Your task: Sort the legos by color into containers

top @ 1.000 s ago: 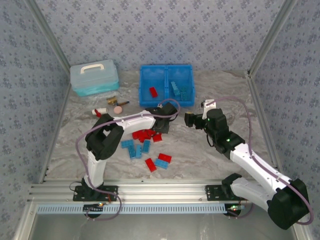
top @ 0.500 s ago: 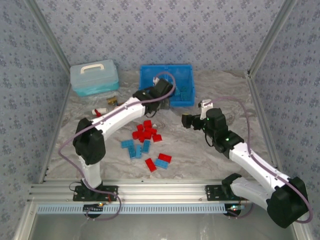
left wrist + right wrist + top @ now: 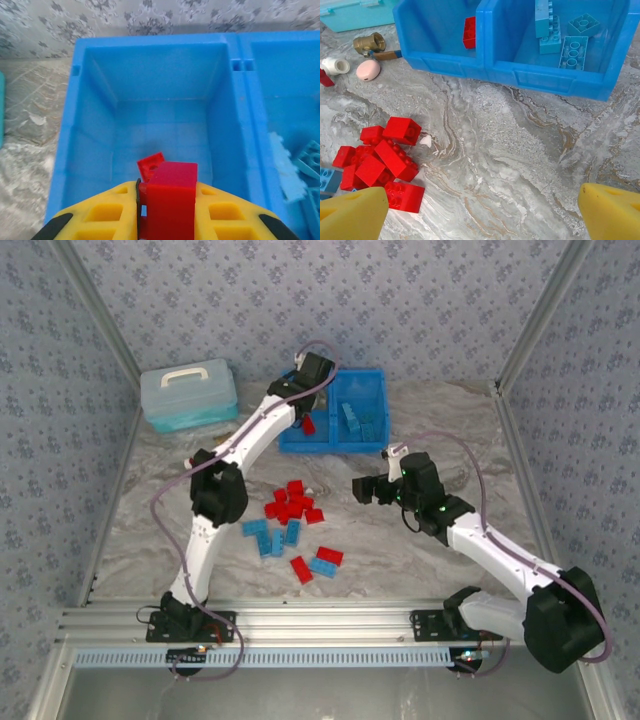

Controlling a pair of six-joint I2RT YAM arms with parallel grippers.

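pinching red lego (image 3: 170, 200), left jaws (right jaws spread over marbled tabletop (image 3: 520, 150)); patterned walls (image 3: 400, 300)

The left arm (image 3: 255, 430) and right arm (image 3: 490, 550) are white with black joints (image 3: 220, 495) and mauve cables (image 3: 154, 523), with yellow fingers (image 3: 355, 215) on left gripper (image 3: 167, 200) and right gripper (image 3: 480, 210).

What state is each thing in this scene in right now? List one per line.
Left end effector: shut on a red brick, above the bin's left half.
Right end effector: open, empty.
Bin: open, red in left half, light blue in right.
Box: lid shut.
Loose bricks: unsorted on the table.
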